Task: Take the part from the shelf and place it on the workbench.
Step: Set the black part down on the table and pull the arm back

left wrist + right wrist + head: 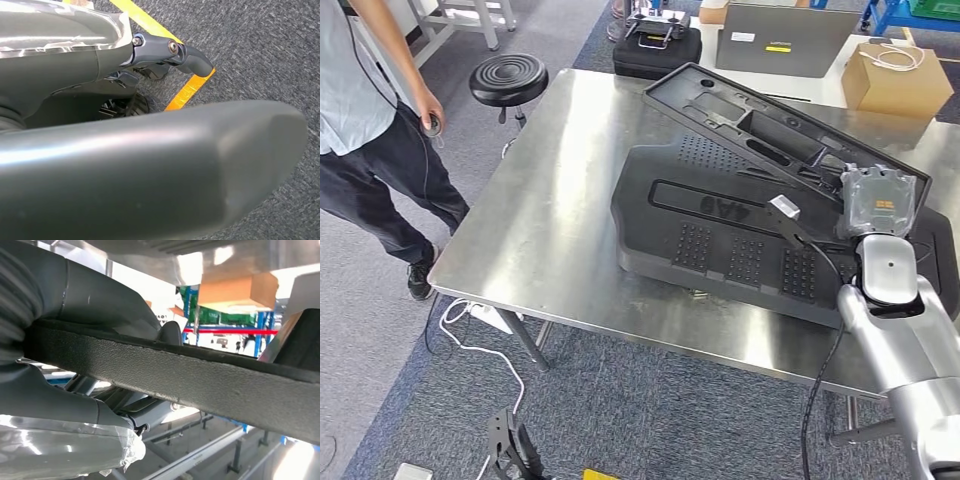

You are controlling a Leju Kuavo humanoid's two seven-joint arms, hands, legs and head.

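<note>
In the head view, the large black part [727,225] is lying on the steel worktop [554,220], taking up the centre and right of the frame, with a second black moulded panel [773,125] held up over its upper edge. The right robot hand [877,203] is sitting at the second panel's right end, in the right middle of the frame, under a clear plastic wrap, so its fingers are not showing there. The right wrist view is supplying what the head view is hiding: the textured black edge of the second panel is running across the frame, with the thick grey thumb [94,295] pressing on one face and the darker fingers [113,400] lying against the other, so the right robot hand [56,365] is gripping that panel.

The left wrist view is looking down at grey carpet [264,50] with a yellow floor line [188,90]; the left robot hand [151,165] is holding nothing there, one dark finger [188,57] extended.

At the upper left of the head view a person [365,110] is standing beside a black round stool [509,80]. A cardboard box [897,80] is resting at the upper right.
</note>
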